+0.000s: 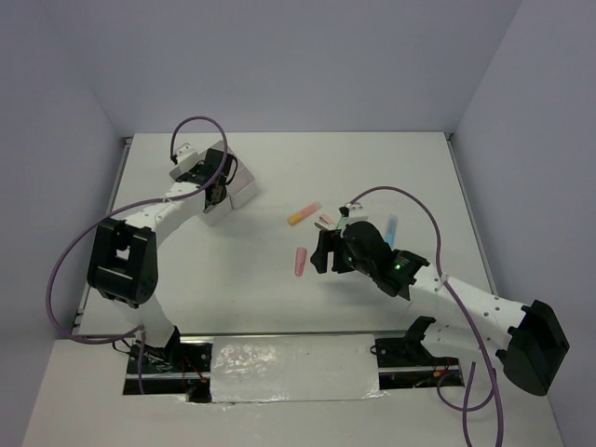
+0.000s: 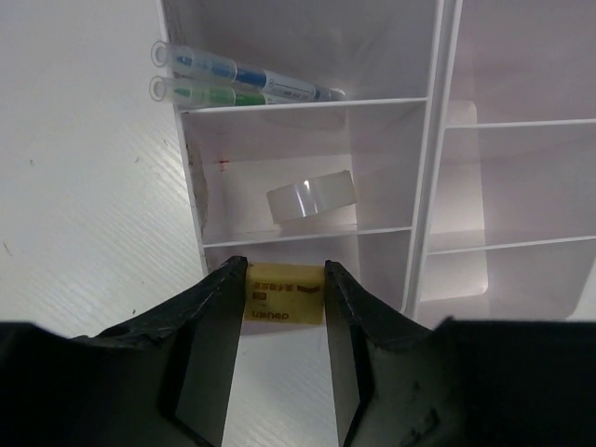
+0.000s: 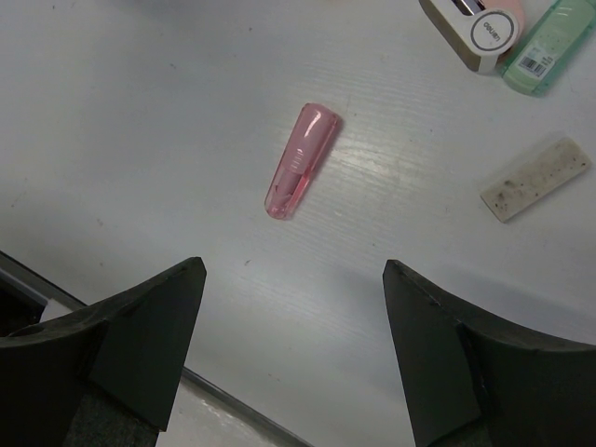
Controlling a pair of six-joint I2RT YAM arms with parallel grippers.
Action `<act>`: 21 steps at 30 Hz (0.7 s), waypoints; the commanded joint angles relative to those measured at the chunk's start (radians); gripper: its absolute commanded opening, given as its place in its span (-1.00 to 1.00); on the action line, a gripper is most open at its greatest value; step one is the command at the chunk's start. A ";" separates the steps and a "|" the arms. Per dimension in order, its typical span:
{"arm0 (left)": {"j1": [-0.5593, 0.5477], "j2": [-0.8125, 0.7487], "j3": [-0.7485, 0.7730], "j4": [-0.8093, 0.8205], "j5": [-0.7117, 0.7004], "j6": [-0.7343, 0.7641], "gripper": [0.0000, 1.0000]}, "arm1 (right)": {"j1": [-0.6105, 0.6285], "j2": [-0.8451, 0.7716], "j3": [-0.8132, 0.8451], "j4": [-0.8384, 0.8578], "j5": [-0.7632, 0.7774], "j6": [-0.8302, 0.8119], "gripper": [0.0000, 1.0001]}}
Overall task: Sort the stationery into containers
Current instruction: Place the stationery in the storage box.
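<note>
Tan eraser [image 2: 285,303] (between left jaws)

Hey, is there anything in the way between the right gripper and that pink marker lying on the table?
Nothing visible. The stubby pink plastic marker lies alone on the bare white table, straight ahead of the right gripper, whose fingers are open. The flat speckled grey eraser lies well off to one side.

A white table [image 1: 391,158] stands closed in by plain pale grey walls [image 1: 298,56] on the far side, the left and the right. A crinkled, shiny sheet [image 1: 293,368] lies flat along the middle of its near edge.
</note>
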 commanded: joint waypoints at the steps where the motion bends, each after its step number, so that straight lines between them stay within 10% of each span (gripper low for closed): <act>1: 0.008 0.010 -0.003 0.054 0.012 0.023 0.04 | 0.002 0.003 -0.005 0.038 -0.003 -0.015 0.69; 12: 0.007 -0.017 -0.015 0.063 0.050 0.036 0.33 | 0.005 0.009 0.000 0.044 -0.019 -0.011 0.70; 21: -0.035 -0.331 -0.072 0.079 0.262 0.200 0.59 | -0.128 0.099 0.076 -0.143 0.136 0.069 0.71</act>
